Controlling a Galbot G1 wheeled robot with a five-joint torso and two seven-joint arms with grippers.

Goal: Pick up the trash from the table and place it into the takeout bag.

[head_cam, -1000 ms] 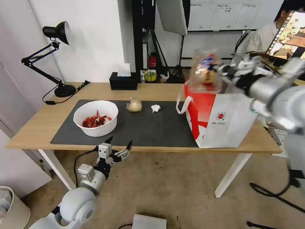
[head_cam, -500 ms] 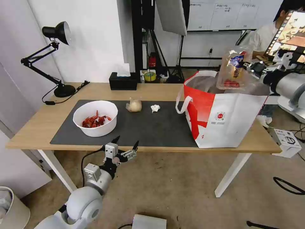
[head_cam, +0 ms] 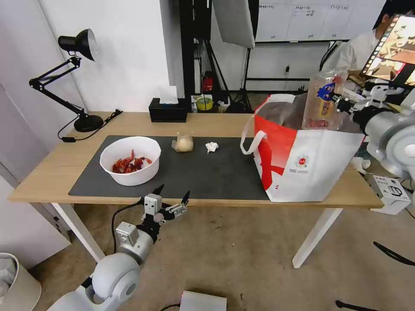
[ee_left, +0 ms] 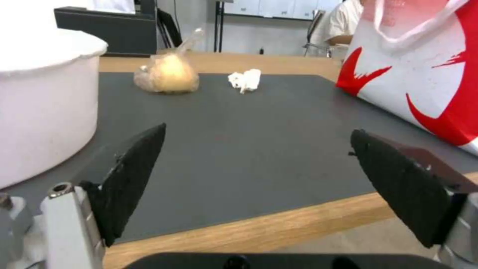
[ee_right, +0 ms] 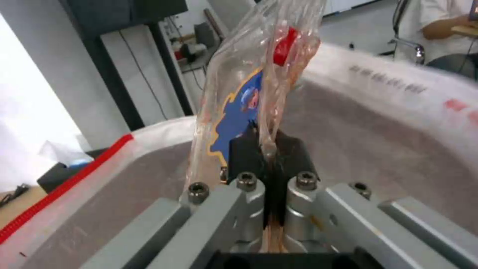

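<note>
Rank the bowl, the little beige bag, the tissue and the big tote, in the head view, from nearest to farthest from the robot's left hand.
From the left hand, open just off the table's near edge:
1. Bowl, on the mat's left part.
2. Beige bag and tissue, near the mat's far edge; too close to call.
3. Tote, at the table's right end, where the right hand holds a clear package over it.

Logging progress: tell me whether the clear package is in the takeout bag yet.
Not yet. The clear package hangs upright over the takeout bag opening, pinched by the right tool.
</note>
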